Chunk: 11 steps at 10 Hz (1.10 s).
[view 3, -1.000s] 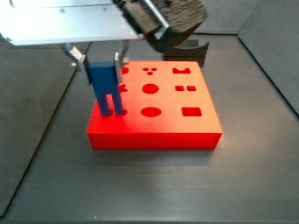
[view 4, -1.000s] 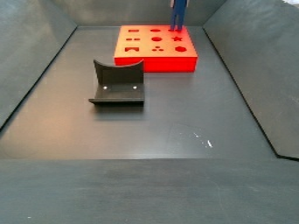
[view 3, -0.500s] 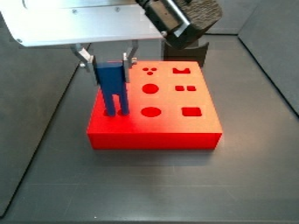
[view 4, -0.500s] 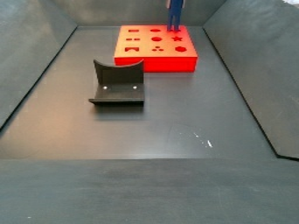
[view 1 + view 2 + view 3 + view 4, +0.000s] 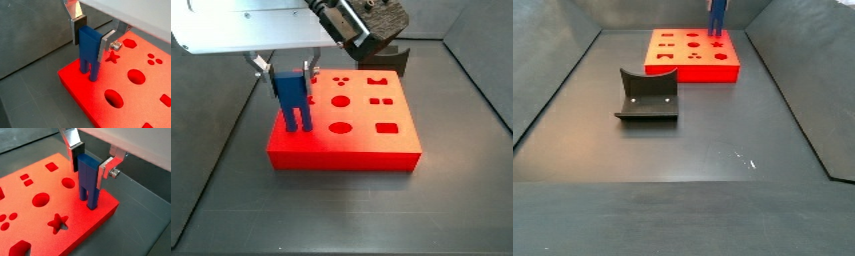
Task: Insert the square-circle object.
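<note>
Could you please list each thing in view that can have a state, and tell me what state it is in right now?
Claw: shut on the square-circle object, above one corner of the red block.
Square-circle object: upright, held, prongs down at the block's top face; whether they have entered a hole cannot be told.
Red block: flat on the floor, visible shaped holes open.
Dark grey curved holder: on the floor, apart from the block, nothing in it.

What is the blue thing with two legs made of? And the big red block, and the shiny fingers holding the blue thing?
The square-circle object, held in the gripper over the red block, looks like matte blue plastic: even colour, no shine. The block seems to be plastic too, smooth, bright and uniformly red, though painted material is possible. The fingers look like metal: flat silvery plates with a screw, and dark pads, probably rubber.
</note>
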{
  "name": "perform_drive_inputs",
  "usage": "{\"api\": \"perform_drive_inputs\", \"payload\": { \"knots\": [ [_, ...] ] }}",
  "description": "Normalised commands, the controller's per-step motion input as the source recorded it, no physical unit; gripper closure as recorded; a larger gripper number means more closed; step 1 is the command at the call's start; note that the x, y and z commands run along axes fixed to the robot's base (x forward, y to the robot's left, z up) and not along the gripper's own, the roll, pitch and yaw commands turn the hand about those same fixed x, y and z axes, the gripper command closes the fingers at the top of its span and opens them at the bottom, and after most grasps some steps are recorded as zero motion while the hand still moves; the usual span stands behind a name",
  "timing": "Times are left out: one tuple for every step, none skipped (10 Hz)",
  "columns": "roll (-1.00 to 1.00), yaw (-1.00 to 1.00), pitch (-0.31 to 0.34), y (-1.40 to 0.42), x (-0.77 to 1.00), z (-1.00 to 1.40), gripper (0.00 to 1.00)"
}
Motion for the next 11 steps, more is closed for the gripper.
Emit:
{"api": "perform_drive_inputs", "payload": {
  "knots": [
    [0.0,0.0,-0.037,0.0,0.13,-0.35,1.0],
    [0.0,0.0,-0.04,0.0,0.02,-0.43,1.0],
    [0.0,0.0,-0.054,0.0,0.02,-0.55,1.0],
    [0.01,0.0,-0.027,0.02,0.0,-0.65,1.0],
    [0.0,0.0,-0.014,0.0,0.06,-0.7,1.0],
    [0.03,0.0,0.0,0.0,0.09,-0.72,1.0],
    [0.04,0.0,0.0,0.0,0.09,-0.73,1.0],
    [0.05,0.0,0.0,0.0,0.12,-0.77,1.0],
    [0.14,0.0,0.171,0.0,0.19,-0.7,1.0],
    [0.08,-0.1,0.241,0.0,0.23,-0.69,1.0],
    [0.07,-0.1,0.236,0.0,0.24,-0.7,1.0]
  ]
}}
